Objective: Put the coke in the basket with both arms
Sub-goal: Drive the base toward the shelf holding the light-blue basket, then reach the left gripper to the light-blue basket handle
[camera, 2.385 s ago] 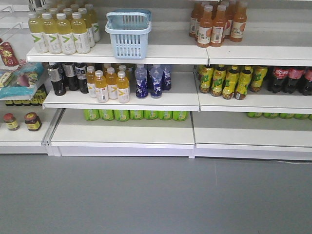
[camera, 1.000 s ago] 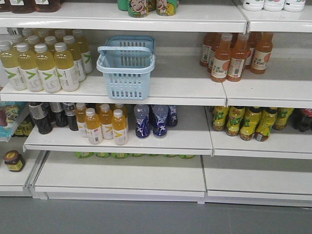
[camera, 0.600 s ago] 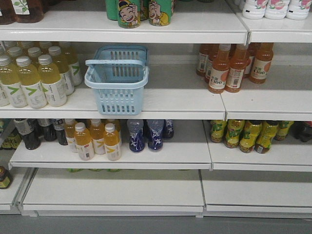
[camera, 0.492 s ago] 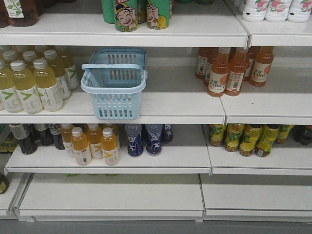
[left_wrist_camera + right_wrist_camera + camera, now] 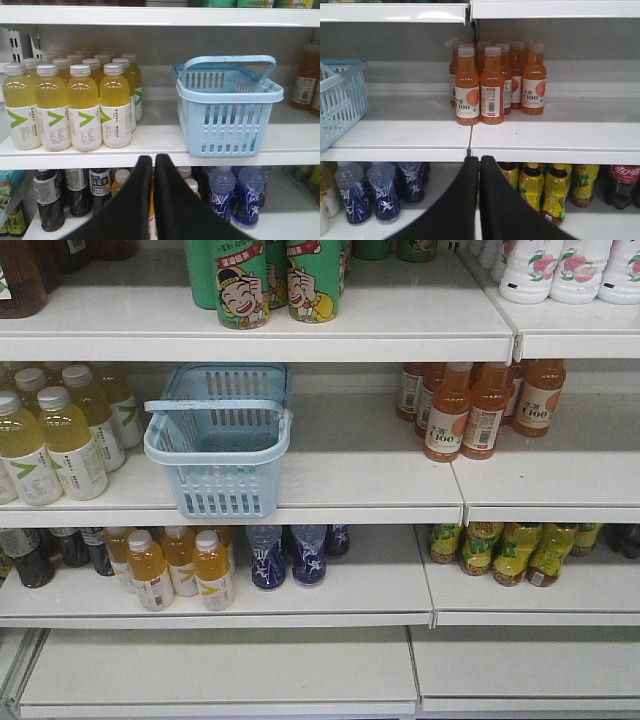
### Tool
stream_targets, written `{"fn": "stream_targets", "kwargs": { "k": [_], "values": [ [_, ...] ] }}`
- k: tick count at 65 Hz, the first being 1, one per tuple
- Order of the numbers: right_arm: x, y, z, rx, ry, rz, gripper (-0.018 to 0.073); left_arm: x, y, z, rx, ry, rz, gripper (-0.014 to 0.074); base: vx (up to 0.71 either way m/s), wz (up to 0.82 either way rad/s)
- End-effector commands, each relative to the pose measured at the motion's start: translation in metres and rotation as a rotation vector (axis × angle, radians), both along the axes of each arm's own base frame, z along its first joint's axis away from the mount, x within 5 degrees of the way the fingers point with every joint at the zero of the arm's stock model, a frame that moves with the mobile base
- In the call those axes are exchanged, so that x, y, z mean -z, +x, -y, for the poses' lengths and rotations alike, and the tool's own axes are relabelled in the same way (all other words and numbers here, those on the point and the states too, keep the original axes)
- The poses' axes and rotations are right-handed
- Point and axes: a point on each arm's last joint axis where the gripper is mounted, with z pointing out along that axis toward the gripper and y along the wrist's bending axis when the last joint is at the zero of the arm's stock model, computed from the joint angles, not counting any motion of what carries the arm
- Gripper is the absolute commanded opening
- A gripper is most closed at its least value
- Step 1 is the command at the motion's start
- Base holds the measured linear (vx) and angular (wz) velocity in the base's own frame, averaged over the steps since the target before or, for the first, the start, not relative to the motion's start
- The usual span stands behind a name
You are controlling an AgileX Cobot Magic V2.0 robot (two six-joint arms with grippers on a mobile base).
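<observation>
Search stage. Left gripper (image 5: 153, 159) and right gripper (image 5: 479, 160): jaws pressed together, empty. Basket (image 5: 217, 452) empty on shelf (image 5: 360, 485), handle up. Coke in view; red-labelled dark cola bottle (image 5: 622, 186) at far right is it. Best practice: go to red-labelled dark bottle, open jaws before reaching

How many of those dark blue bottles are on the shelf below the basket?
3. Two blue bottles stand side by side at the front, a third behind them; others may be hidden.
</observation>
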Motion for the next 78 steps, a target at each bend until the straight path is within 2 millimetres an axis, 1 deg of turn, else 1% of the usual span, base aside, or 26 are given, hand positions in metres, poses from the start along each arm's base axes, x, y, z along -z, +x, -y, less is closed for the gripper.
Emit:
{"fn": "stream_targets", "kwargs": {
  "k": [1, 55, 57, 60, 64, 69, 72, 78],
  "values": [
    [-0.0046, -0.0004, -0.0010, -0.010, -0.017, 0.072, -0.0004, -0.0185, -0.0029, 0.0009, 0.011, -0.004, 0.118, -0.0006, 0.10, 0.00],
    [-0.0046, -0.0004, -0.0010, -0.010, -0.017, 0.072, -0.0004, -0.0199, -0.0030, 0.0011, 0.013, -0.007, 0.132, -0.0006, 0.02, 0.00],
    [-0.0046, -0.0004, -0.0010, -0.010, -0.017, 0.072, -0.0004, -0.0210, -0.0031, 0.0014, 0.016, -0.033, 0.144, -0.0006, 0.00, 0.00],
    [-0.0046, -0.0004, -0.0010, -0.010, -0.017, 0.072, -0.0004, -0.0229, -0.0033, 0.0018, 0.023, -0.151, 0.163, -0.0006, 0.00, 0.00],
    [-0.0046, -0.0004, -0.0010, -0.010, -0.017, 0.072, -0.0004, -0.0255, -0.0036, 0.0020, 0.033, -0.391, 0.184, -0.0006, 0.00, 0.00],
    [-0.0046, -0.0004, -0.0010, -0.010, -0.017, 0.072, -0.0004, -0.0274, -0.0038, 0.0016, 0.043, -0.617, 0.197, -0.0006, 0.00, 0.00],
    [-0.0046, -0.0004, -0.0010, -0.010, -0.017, 0.072, -0.0004, -0.0275, -0.0039, 0.0015, 0.044, -0.689, 0.197, -0.0006, 0.00, 0.00],
    [-0.0046, -0.0004, -0.0010, -0.010, -0.017, 0.072, -0.0004, -0.0279, -0.0039, 0.0012, 0.045, -0.737, 0.200, -0.0006, 0.00, 0.00]
  ]
}}
